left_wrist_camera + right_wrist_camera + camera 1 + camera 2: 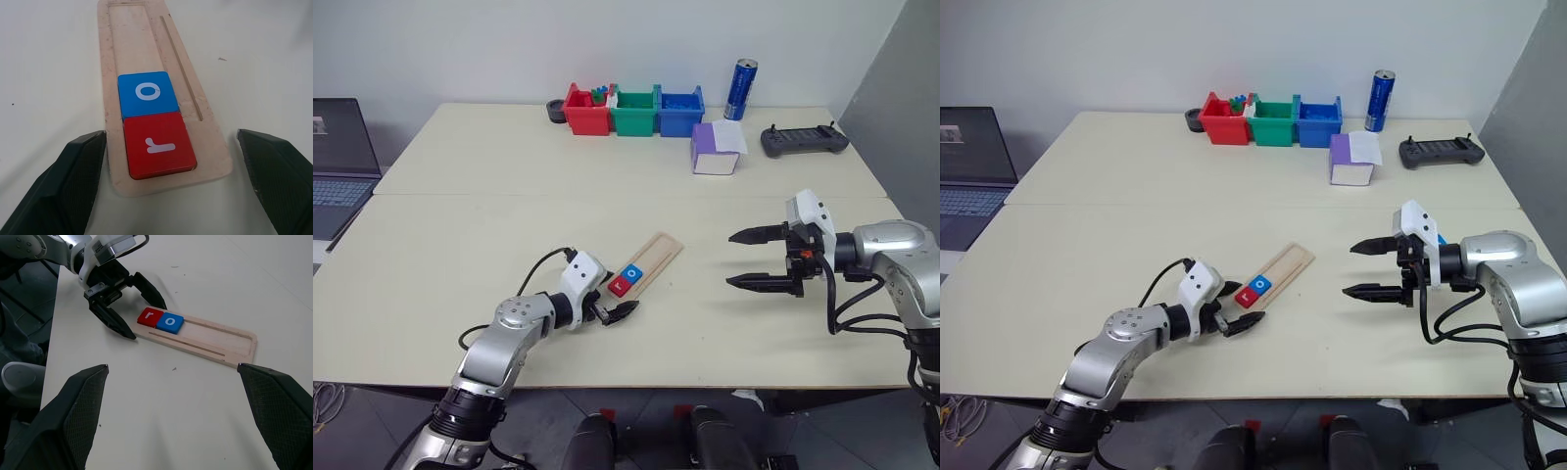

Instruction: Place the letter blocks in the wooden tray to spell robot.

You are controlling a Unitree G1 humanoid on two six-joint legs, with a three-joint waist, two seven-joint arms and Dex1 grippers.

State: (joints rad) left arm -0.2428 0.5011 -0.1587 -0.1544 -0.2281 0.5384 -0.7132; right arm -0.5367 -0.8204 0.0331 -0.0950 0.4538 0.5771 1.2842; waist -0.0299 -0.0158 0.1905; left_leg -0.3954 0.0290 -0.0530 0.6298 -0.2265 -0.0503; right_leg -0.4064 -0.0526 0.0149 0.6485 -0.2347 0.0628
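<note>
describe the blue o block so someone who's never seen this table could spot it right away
On the pale table, near the front edge, a thin wooden tray lies slanted just ahead of the open left pincer. Two letter tiles sit side by side at the tray's end nearest that pincer. The blue o block is the second one in, touching the red r block; it is the only blue tile there.
</note>
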